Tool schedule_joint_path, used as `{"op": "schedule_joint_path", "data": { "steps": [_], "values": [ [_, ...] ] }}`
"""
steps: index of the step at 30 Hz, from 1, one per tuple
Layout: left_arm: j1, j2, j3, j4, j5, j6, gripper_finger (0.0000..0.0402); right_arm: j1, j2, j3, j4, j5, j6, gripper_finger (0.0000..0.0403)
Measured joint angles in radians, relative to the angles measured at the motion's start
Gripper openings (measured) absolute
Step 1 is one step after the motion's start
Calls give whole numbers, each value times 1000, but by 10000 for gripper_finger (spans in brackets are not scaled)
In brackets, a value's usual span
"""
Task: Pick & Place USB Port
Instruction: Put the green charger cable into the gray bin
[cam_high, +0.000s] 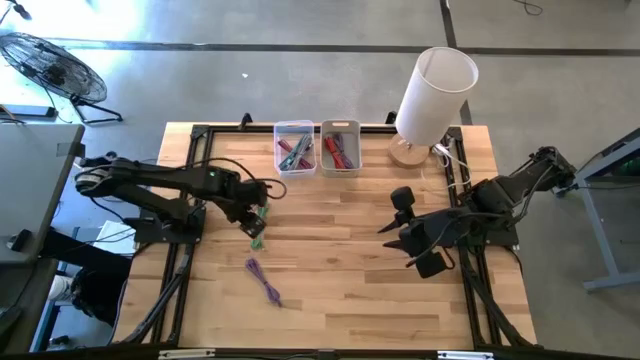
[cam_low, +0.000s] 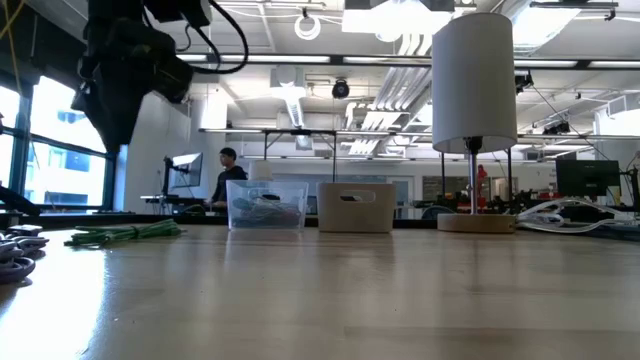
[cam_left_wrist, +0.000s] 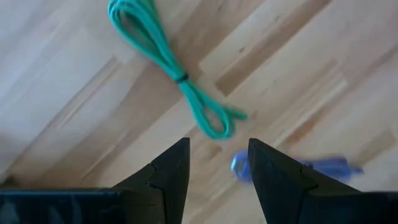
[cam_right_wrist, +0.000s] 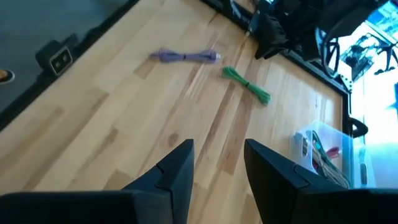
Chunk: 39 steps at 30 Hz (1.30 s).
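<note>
A bundled green cable (cam_high: 258, 228) lies flat on the wooden table, also seen in the left wrist view (cam_left_wrist: 176, 74) and the right wrist view (cam_right_wrist: 247, 83). A bundled purple cable (cam_high: 264, 281) lies nearer the table's near edge (cam_right_wrist: 185, 56) (cam_left_wrist: 298, 167). My left gripper (cam_left_wrist: 217, 163) hovers open above the table, just over the green cable, touching nothing. My right gripper (cam_right_wrist: 217, 158) is open and waits over the table's right side (cam_high: 405, 235).
Two small bins sit at the far edge: a clear one (cam_high: 294, 147) and a white one (cam_high: 340, 146), both holding cables. A white lamp (cam_high: 432, 98) stands on a wooden base at the far right. The purple cable shows at the low view's left.
</note>
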Motion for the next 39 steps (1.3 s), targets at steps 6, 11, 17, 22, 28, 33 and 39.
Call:
{"op": "schedule_joint_path", "data": {
  "steps": [6,11,17,22,28,33,39],
  "values": [
    [-21,96,0,73,-44,-24,159,-3,0,0,-21,-9,0,133],
    [-19,154,0,65,-59,-43,159,-3,0,0,-21,-50,0,133],
    [-19,218,0,54,-70,-48,159,-3,0,0,-21,-72,1,133],
    [-19,262,0,59,-104,-48,159,-3,0,0,-21,-87,2,133],
    [-19,299,0,97,-106,-43,159,-3,0,0,-21,-87,1,133],
    [-19,317,0,107,-108,-48,159,-3,0,0,-22,-96,-4,133],
    [-19,336,1,123,-110,-52,159,-3,0,0,-22,-116,-8,133]
  ]
}}
